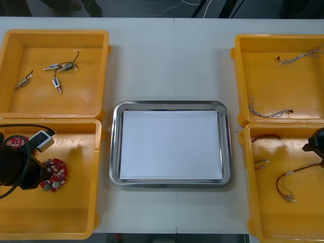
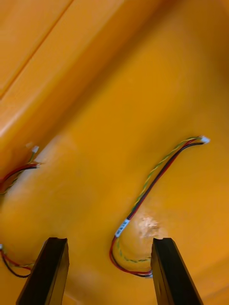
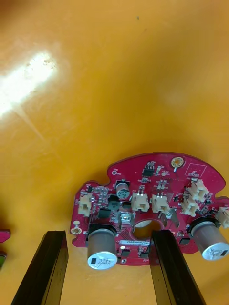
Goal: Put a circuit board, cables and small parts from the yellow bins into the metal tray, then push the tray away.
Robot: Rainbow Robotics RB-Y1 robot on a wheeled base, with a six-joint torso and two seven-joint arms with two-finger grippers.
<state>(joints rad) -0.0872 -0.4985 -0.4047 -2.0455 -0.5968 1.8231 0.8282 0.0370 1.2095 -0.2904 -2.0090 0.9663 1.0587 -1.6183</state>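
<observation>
Front view. Light table: one rectangular metal tray, white inside and bare, at centre, with open table on all its sides. Four yellow plastic bins.
- Far-left bin: four small metal parts, three of them bunched together.
- Near-left bin: one round red circuit board. The left gripper stood over its edge. A second red board was largely hidden by the arm.
- Far-right bin: two twisted blue and white cables.
- Near-right bin: several red and yellow cables. The right gripper was above them, cut off at the view's edge.

Right wrist view. The right gripper had its fingers wide apart, holding nothing. One curved red, yellow and black cable lay on the bin floor, its looped end just beside one finger. Further cables were cut off at the margin; the bin wall rose beyond.

Left wrist view. The left gripper was spread wide and held nothing. The circuit board lay flat below: one finger stood over its centre hole, the other off its rim. Bare floor lay ahead. A red sliver showed at the margin, too little of it to identify.
</observation>
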